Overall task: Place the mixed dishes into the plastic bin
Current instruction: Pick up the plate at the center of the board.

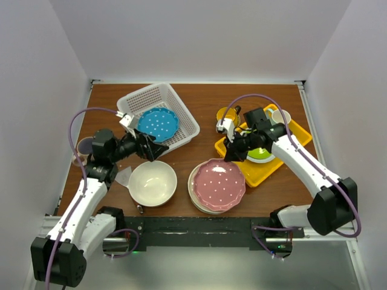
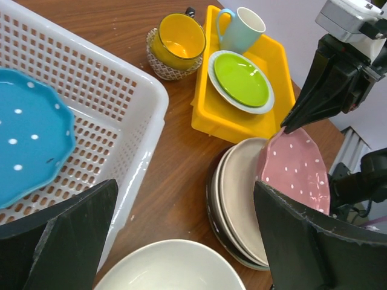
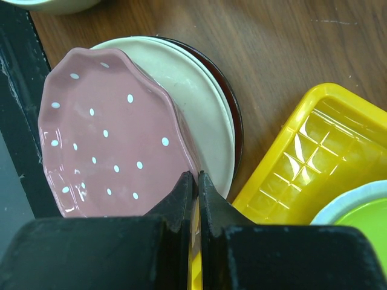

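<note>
The white plastic bin [image 1: 142, 95] holds the blue dotted plate [image 1: 157, 124]. My left gripper [image 1: 151, 148] is open and empty, hovering between the bin and the large cream bowl [image 1: 152, 183]. In the left wrist view its fingers [image 2: 72, 235] straddle the bowl [image 2: 169, 266]. My right gripper [image 1: 230, 154] is shut on the far rim of the pink dotted plate [image 1: 219, 181]. That plate [image 3: 103, 133] is tilted up off the cream-pink plate [image 3: 199, 103], which lies on the dark red-rimmed bowl [image 3: 237, 124]. The yellow mug [image 1: 227, 115] stands behind them. The pinkish mug [image 1: 84, 145] is at the far left.
A yellow tray [image 1: 257, 172] on the right holds a lime-green plate [image 1: 261, 154] and a white cup [image 1: 280, 116]. White walls enclose the table on three sides. The arm bases sit at the near edge.
</note>
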`<state>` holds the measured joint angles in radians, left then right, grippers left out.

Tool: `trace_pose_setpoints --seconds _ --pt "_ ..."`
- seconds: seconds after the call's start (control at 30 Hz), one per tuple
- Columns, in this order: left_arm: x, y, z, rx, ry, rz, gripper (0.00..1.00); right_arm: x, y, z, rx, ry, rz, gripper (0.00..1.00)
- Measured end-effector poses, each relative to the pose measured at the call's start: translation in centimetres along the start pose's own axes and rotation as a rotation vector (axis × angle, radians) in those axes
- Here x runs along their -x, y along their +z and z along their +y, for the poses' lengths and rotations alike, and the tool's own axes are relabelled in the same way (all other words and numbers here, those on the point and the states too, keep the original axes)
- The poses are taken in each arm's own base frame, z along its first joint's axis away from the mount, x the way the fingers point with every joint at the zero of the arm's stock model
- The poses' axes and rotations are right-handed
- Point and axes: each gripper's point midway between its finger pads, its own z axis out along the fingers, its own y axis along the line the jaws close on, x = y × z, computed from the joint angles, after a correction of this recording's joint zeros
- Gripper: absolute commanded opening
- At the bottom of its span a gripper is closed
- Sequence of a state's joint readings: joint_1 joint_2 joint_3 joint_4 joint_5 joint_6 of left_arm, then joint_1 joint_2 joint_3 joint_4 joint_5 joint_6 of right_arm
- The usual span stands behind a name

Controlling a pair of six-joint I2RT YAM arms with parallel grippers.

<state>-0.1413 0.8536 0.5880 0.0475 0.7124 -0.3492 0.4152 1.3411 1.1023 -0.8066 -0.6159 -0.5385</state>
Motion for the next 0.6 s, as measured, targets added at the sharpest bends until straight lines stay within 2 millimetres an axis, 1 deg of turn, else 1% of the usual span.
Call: trace_pose_setpoints --seconds 0.13,0.23,0.33,0.43,0.5,0.6 --pt "-1.0 0.5 -1.3 -0.046 -0.032 0.019 1.0 0.3 -0.3 0.1 -0.002 -0.012 -0.017 0.0" --pt "-2.2 1.1 -3.0 -0.093 -0.055 0.043 1.0 0.4 -0.5 0.2 -0.006 -0.021 -0.027 0.0" --pt "-3.3 1.8 -5.2 -0.139 -0.074 0.068 1.0 0.6 -0.8 0.5 -0.003 -0.036 -0.042 0.0" --pt "-3.8 2.4 -6.8 -0.158 -0.079 0.075 1.0 0.9 -1.1 0.8 -0.002 -0.054 -0.061 0.0" --pt "-4.2 2.9 -7.4 -0.158 -0.079 0.078 1.0 1.0 -1.3 0.8 -0.005 -0.061 -0.071 0.0" --pt "-5.5 4.0 -8.4 -0.148 -0.074 0.115 1.0 1.0 -1.6 1.0 -0.005 -0.066 -0.086 0.0"
